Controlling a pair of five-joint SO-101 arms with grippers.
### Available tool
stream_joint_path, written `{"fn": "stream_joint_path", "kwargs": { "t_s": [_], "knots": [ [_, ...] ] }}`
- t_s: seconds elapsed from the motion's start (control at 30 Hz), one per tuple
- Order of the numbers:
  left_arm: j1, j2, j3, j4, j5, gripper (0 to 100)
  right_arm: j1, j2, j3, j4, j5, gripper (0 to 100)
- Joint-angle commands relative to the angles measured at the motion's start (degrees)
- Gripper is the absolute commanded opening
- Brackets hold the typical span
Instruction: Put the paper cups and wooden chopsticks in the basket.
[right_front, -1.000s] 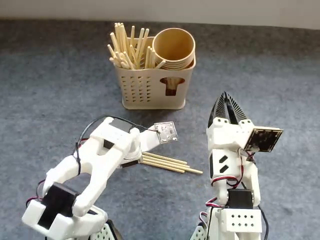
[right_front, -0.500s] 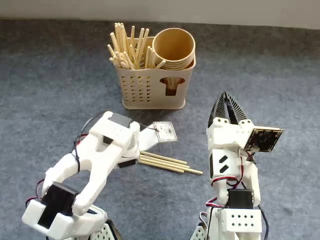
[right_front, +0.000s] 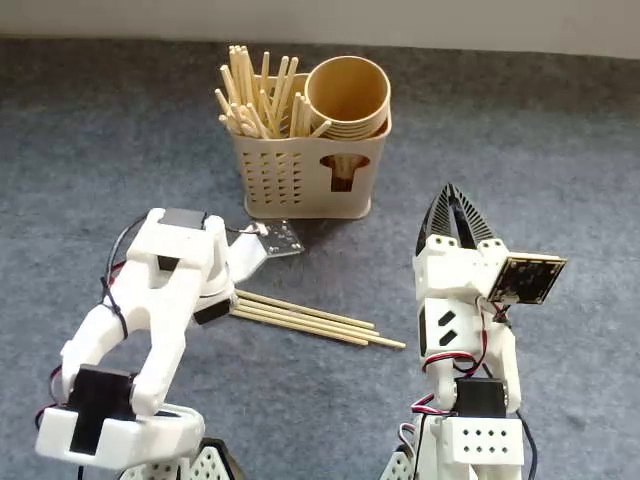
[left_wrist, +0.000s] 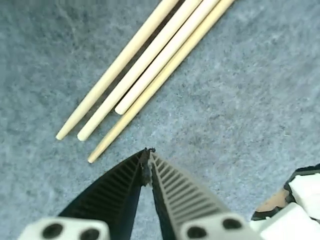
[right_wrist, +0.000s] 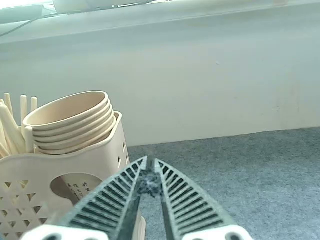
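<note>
Grippers, two, both clenched on nothing. On the left gripper (left_wrist: 148, 152) the tips are pressed together over the grey mat (right_front: 560, 150), just beside the ends of four loose chopsticks (right_front: 310, 318) and touching none. On the right gripper (right_wrist: 148, 172), likewise closed tight and empty, the tips point toward the one basket (right_front: 300, 185). Basket contents: a nested stack of paper cups (right_front: 348, 92), number unclear, and a bunch of chopsticks (right_front: 258, 98), too many to count.

Grey desk (right_front: 560, 150), pale wall (right_wrist: 215, 75)
We see a carpet-like grey surface across the desk; the plain wall rises just behind its far edge.
</note>
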Motion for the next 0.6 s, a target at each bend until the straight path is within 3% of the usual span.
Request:
{"fn": "stream_joint_path", "kwargs": {
  "t_s": [0.0,0.3,0.57],
  "knots": [
    [-0.7,-0.2,-2.3,0.7,-0.2,6,-1.4,-0.9,-0.2,-0.3,-0.1,0.9],
    [8.0,-0.2,-2.2,0.0,1.8,9,-2.8,-0.9,-0.2,-0.3,0.0,0.9],
    [14.8,0.6,-1.7,-9.8,5.3,12,-2.8,-0.9,-0.2,-0.3,0.0,0.9]
  ]
}}
